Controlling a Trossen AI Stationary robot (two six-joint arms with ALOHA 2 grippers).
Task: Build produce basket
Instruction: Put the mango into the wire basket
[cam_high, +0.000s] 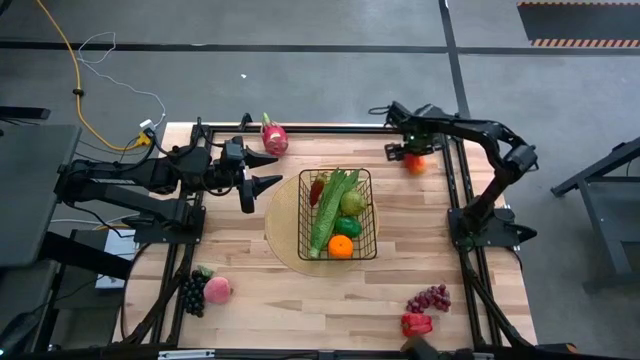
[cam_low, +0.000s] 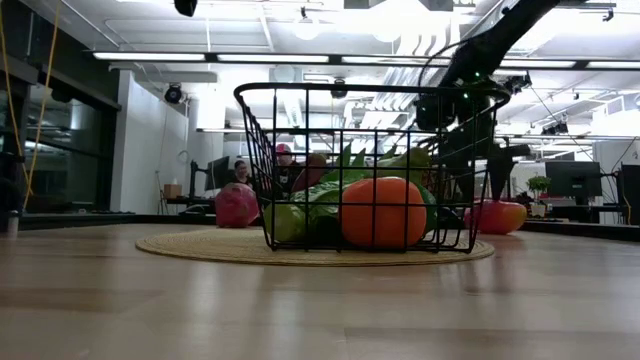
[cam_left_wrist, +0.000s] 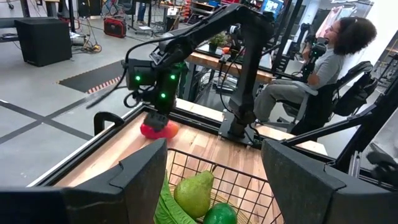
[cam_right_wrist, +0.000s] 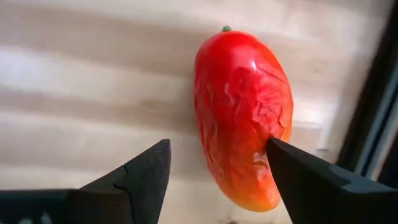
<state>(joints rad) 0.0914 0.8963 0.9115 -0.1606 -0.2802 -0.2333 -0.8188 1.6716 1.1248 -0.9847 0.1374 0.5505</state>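
Sitting well beside the right gripper (cam_high: 405, 152), the basket (cam_high: 338, 214) already holds several pieces. Directly beneath that gripper lies a red-orange mango-like fruit (cam_right_wrist: 244, 115), between the spread fingers; it looks light, smooth, perhaps slippery, best pinched across its middle. No writing is legible. The left gripper (cam_high: 268, 170) waits, fingers apart.

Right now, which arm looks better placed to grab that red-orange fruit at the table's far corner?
The right. Its end effector hangs open directly over the red-orange fruit, one finger already at its side. The left end effector is open across the table, near the basket and the dragon fruit.
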